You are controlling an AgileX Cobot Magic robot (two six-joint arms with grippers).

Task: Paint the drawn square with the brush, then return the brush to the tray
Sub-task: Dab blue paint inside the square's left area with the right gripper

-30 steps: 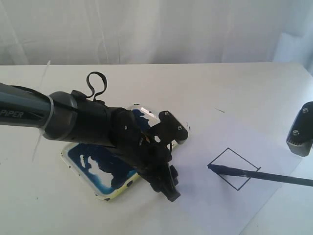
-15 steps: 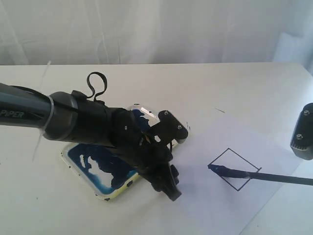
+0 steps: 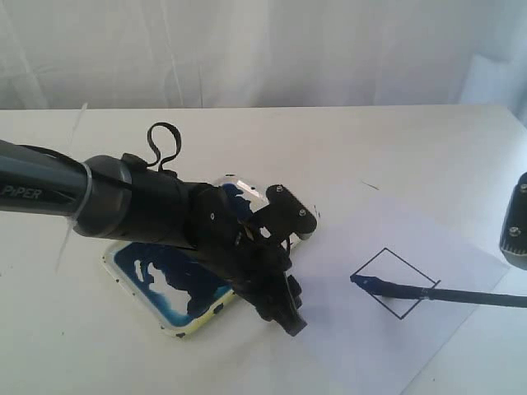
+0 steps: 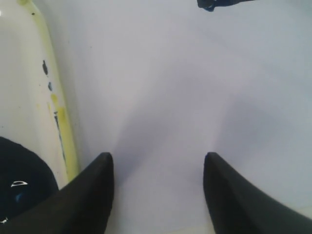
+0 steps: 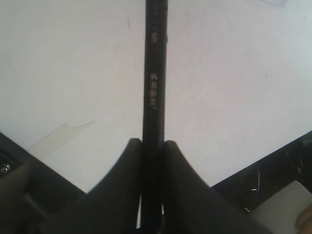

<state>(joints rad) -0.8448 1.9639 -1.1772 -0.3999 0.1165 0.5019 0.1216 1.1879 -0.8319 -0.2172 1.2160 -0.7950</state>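
Observation:
The drawn square point(image 3: 394, 282) is a tilted black outline on the white paper point(image 3: 362, 346), its inside blank. The brush point(image 3: 445, 294) lies almost flat across it, its blue tip point(image 3: 359, 281) at the square's left corner; that tip also shows in the left wrist view point(image 4: 209, 4). My right gripper point(image 5: 152, 141) is shut on the black handle point(image 5: 155, 73); only its housing point(image 3: 517, 232) shows at the exterior view's right edge. The left gripper point(image 3: 288, 311) hangs open over the paper beside the tray point(image 3: 177, 325), which is smeared with blue paint.
The left arm point(image 3: 123, 206) reaches across the tray from the left edge. The tray's yellowish rim point(image 4: 53, 97) runs close beside the left finger point(image 4: 83, 195). A piece of tape point(image 5: 58, 134) lies on the table near the dark table edge point(image 5: 273, 165).
The right gripper's housing has slid further right, towards the frame edge, and the brush handle has drawn slightly right with it. The left arm has hardly moved.

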